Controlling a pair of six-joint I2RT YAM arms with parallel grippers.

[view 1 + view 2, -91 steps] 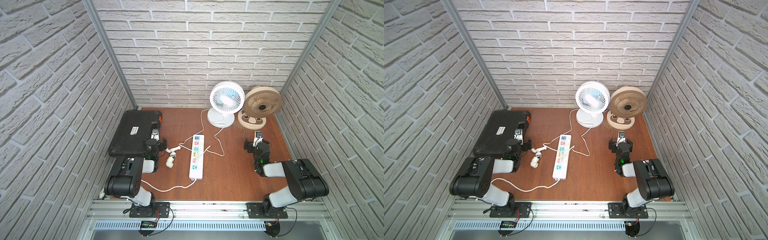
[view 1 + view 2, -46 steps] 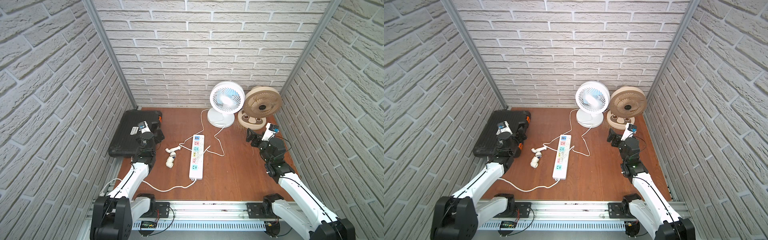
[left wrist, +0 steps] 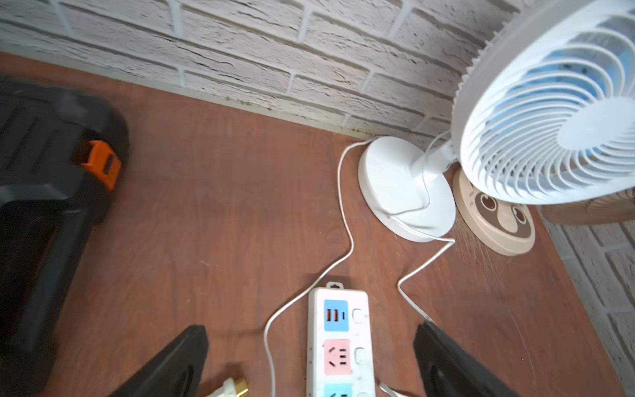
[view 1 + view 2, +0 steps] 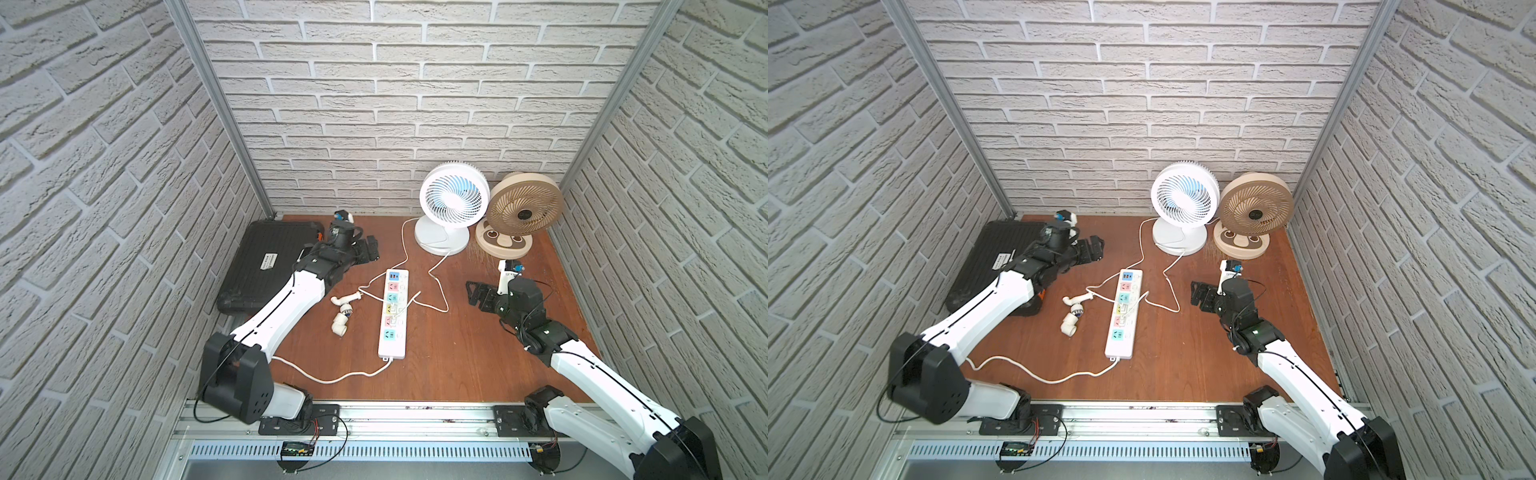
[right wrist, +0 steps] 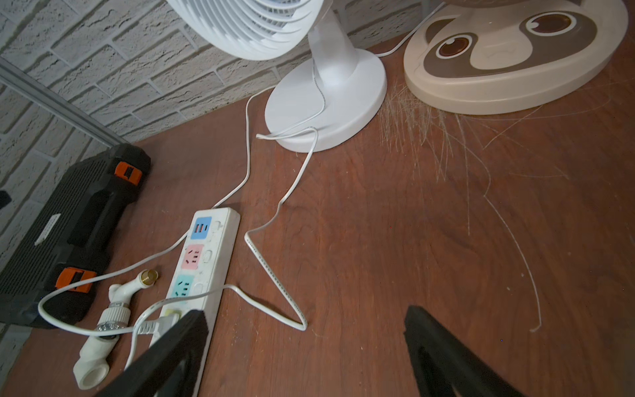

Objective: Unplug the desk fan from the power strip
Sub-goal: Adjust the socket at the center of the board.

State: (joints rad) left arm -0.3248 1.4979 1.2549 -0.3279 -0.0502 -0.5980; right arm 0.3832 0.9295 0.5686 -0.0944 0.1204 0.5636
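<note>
Mid-table, strip [image 4: 392, 313] holds plug [image 5: 156, 324] in its yellow socket, cord [image 4: 436, 286] looped across. Just left of strip, pipe fitting [image 4: 345, 309]; behind, fan [image 4: 452, 199] and tan fan [image 4: 524, 210]. Jaws apart, empty, left gripper [image 4: 368, 250] and right gripper [image 4: 473, 293] flank strip.

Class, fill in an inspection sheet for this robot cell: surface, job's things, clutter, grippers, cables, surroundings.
Surface: brown wooden tabletop, scratched near the fans.
Job's things: power strip flat mid-table, a white plug in its yellow socket; white desk fan upright at the back wall.
Clutter: black case, white pipe fitting, beige fan.
Grippers: left gripper and right gripper open, empty, clear of the strip.
Cables: thick strip cord trails along the front; thin fan cords loop over the strip.
Surroundings: brick-pattern walls on three sides, metal rail in front.
</note>
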